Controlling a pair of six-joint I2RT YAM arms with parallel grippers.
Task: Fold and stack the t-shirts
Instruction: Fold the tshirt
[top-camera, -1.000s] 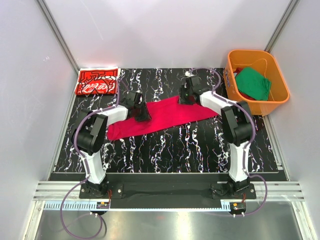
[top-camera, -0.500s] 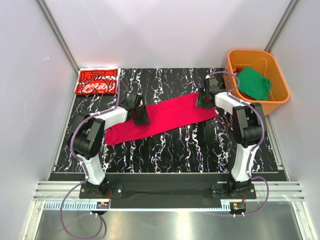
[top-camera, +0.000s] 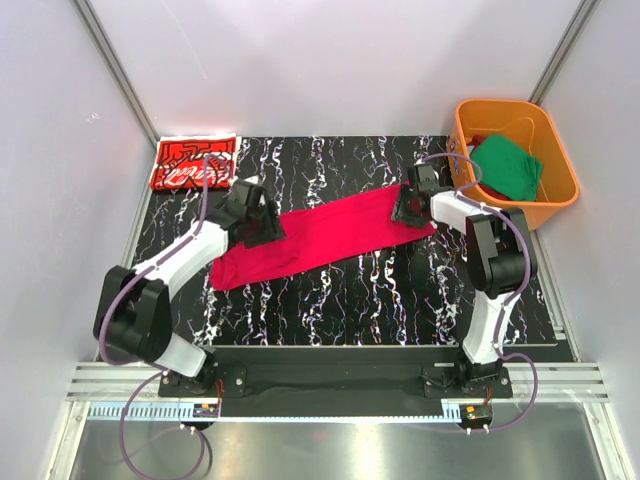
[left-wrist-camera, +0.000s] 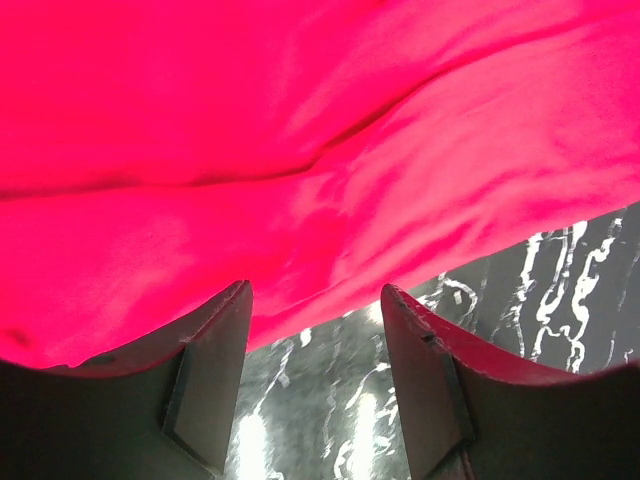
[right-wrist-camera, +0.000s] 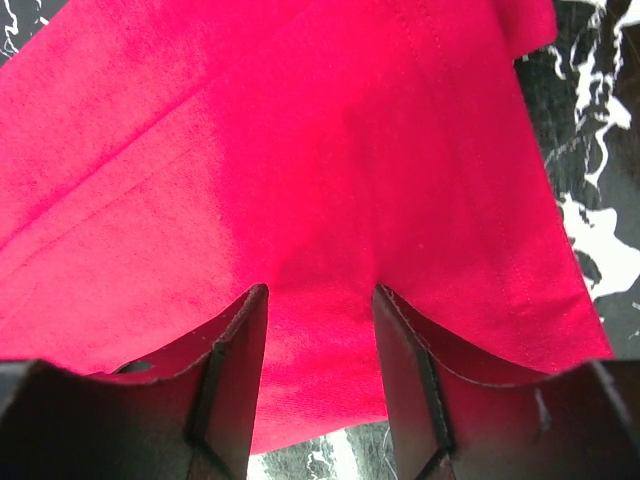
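Observation:
The plain crimson-red t-shirt lies as a long folded strip slanting across the black marbled table. My left gripper is open and empty at the strip's back edge near its left end; in the left wrist view the left gripper has bare table between its fingers and the shirt just beyond. My right gripper is open over the strip's right end; in the right wrist view the right gripper has the cloth lying flat under it. The red t-shirt with white print lies folded at the back left. The green t-shirt sits in the tub.
The orange plastic tub stands off the table's back right corner, close to my right arm. White walls close in the sides and back. The table's near edge holds nothing but the arms' bases.
My right gripper moved right, over the shirt's right end, then held still. My left gripper moved up and left along the strip, and its elbow swung out to the left.

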